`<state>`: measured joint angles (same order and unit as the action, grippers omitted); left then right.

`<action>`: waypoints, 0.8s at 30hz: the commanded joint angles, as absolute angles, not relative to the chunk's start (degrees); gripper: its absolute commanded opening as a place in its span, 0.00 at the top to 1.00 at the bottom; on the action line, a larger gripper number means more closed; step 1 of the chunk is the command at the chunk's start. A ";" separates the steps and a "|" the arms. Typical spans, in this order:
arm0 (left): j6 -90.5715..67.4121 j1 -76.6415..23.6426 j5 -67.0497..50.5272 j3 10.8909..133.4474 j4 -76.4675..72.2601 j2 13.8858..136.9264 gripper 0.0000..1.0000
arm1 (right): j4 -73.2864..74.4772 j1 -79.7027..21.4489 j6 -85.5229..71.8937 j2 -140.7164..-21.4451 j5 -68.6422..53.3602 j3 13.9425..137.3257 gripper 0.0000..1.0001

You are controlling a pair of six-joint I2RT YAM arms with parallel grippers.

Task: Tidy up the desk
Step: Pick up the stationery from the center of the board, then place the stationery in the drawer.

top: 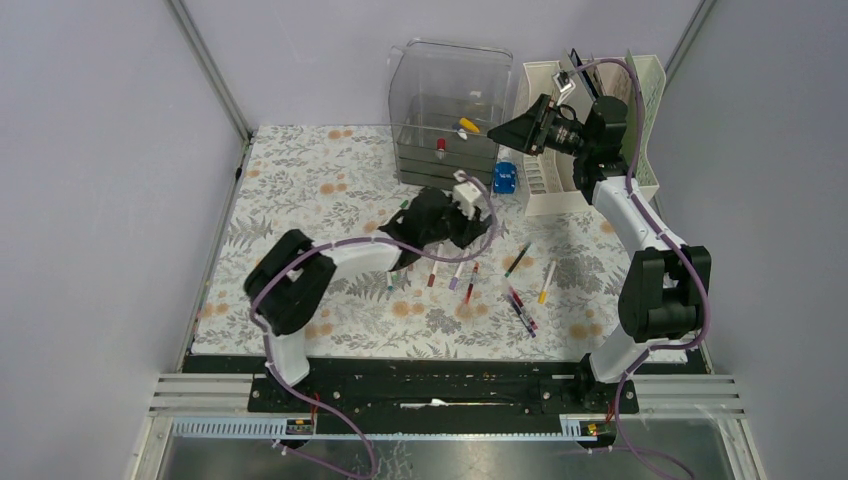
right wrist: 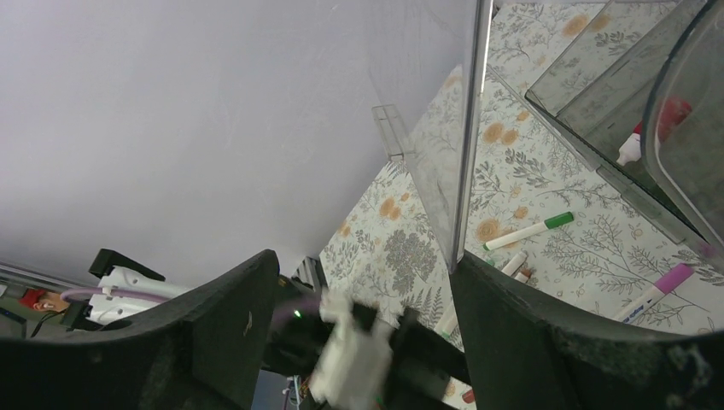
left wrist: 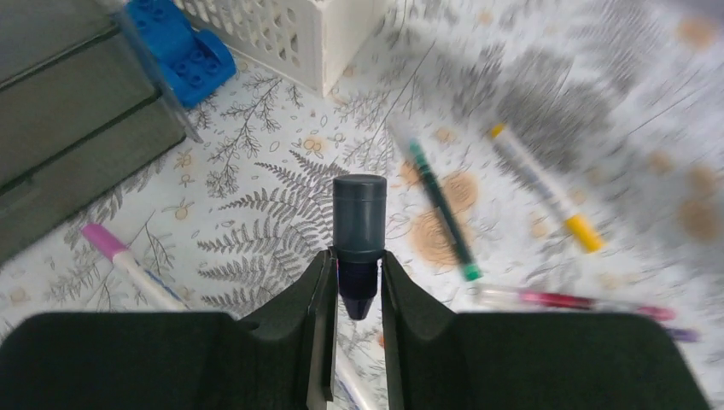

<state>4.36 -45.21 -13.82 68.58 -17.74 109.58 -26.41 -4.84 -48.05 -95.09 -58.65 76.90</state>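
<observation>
Though left gripper (left wrist: 357, 260) grips one marker (left wrist: 359, 213) and right gripper (right wrist: 363, 265) gapes, seemingly empty, we find pens (top: 520, 308) loose before drawers (top: 440, 100).

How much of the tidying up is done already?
Only a little. A yellow thing and a red-capped thing already sit in the clear drawers. Right now the left gripper is pinching a dark marker; the right gripper is open and empty. Left: many pens scattered on the desk and a blue brick beside the white basket.
</observation>
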 commanded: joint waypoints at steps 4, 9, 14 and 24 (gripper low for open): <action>-51.87 -32.71 -22.53 48.14 -56.31 100.76 1.00 | -29.52 -4.56 -48.07 -91.21 -60.99 76.69 0.20; -78.03 -25.62 -20.94 40.67 -84.53 105.27 1.00 | -29.62 -4.53 -48.05 -90.88 -60.86 76.51 0.20; -86.33 -24.76 -11.37 42.23 -87.72 108.69 1.00 | -29.53 -4.52 -47.91 -90.70 -60.60 76.16 0.20; -89.26 -24.89 -5.45 60.42 -66.93 112.13 1.00 | -29.57 -4.55 -47.80 -91.05 -60.62 76.55 0.20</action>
